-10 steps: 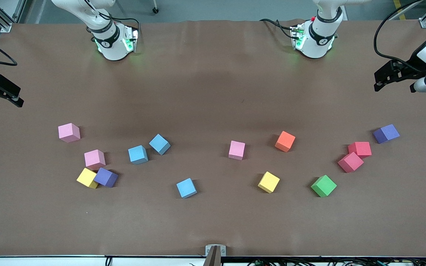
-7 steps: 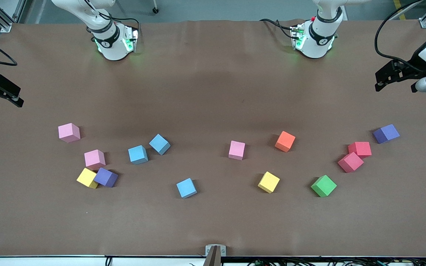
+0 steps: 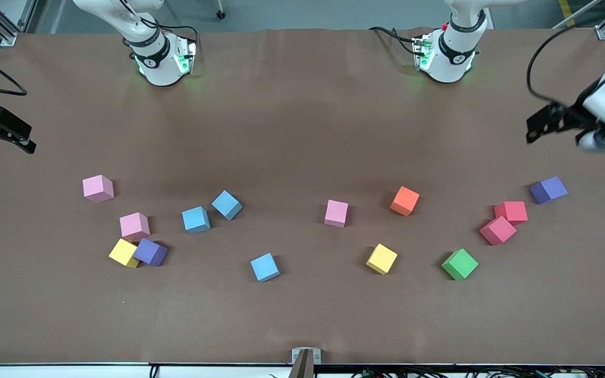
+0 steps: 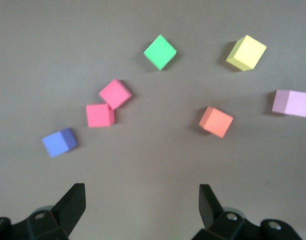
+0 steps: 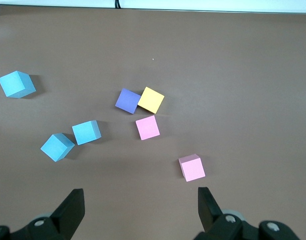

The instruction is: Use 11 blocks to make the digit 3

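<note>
Foam blocks (image 3: 336, 213) lie scattered, both tools raised open

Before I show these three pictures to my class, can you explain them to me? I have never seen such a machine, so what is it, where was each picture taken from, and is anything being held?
These are two robot arms bolted to a brown table. The wide picture looks down from a high camera facing them. The other two come from cameras on the arms' wrists, each looking past its own two black fingers.

The left gripper hangs open over the table's end near the two red blocks. The right gripper hangs open over the other end, near a pink block. Neither holds anything.

Fourteen coloured foam blocks lie scattered on the table, among them an orange block and a green block. No figure has been started.
</note>
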Controlling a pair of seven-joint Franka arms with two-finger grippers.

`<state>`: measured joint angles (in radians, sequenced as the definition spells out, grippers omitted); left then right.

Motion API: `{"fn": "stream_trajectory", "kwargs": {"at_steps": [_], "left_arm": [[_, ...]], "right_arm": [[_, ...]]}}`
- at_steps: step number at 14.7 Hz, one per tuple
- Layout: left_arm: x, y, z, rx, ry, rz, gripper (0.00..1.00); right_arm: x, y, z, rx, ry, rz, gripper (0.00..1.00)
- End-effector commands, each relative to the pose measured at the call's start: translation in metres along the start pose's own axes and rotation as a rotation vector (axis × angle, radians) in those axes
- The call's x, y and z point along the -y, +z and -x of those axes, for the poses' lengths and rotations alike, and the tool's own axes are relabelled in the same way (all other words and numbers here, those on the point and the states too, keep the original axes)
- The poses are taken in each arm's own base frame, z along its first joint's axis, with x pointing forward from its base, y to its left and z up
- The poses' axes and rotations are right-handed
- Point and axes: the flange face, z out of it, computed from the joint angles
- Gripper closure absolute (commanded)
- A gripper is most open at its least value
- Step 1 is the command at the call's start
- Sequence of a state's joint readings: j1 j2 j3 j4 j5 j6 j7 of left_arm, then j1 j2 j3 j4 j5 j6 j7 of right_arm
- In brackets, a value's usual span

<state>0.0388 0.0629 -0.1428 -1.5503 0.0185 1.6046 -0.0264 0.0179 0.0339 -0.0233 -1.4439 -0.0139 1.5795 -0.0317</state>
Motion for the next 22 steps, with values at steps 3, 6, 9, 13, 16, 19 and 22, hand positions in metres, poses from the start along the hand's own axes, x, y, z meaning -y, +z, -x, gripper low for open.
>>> {"fn": "stream_trajectory", "kwargs": {"at_steps": [3, 6, 9, 13, 16, 19, 22], "left_arm": [[-0.071, 0.084, -0.06, -0.008, -0.112, 0.028, 0.0], [-0.146, 0.139, -0.071, 0.011, -0.252, 0.031, 0.0], [-0.222, 0.19, -0.063, 0.047, -0.433, 0.002, 0.0], [-0.306, 0.258, -0.045, 0.017, -0.654, -0.04, 0.0], [-0.346, 0.296, -0.034, -0.012, -0.969, -0.031, 0.0], [-0.369, 0.326, -0.024, -0.04, -1.156, -0.05, 0.0], [-0.374, 0.337, -0.029, -0.056, -1.33, 0.005, 0.0]], "right_arm": [[0.011, 0.012, -0.002, 0.032, -0.014, -0.013, 0.0], [0.037, 0.051, -0.008, 0.145, 0.009, -0.002, 0.0], [0.082, 0.092, -0.01, 0.214, 0.005, 0.008, 0.0], [0.155, 0.152, 0.003, 0.231, 0.11, 0.034, 0.0], [0.183, 0.217, 0.016, 0.211, 0.214, 0.034, 0.0], [0.192, 0.275, 0.028, 0.212, 0.326, -0.042, 0.0], [0.214, 0.308, 0.032, 0.221, 0.473, -0.054, 0.0]]}}
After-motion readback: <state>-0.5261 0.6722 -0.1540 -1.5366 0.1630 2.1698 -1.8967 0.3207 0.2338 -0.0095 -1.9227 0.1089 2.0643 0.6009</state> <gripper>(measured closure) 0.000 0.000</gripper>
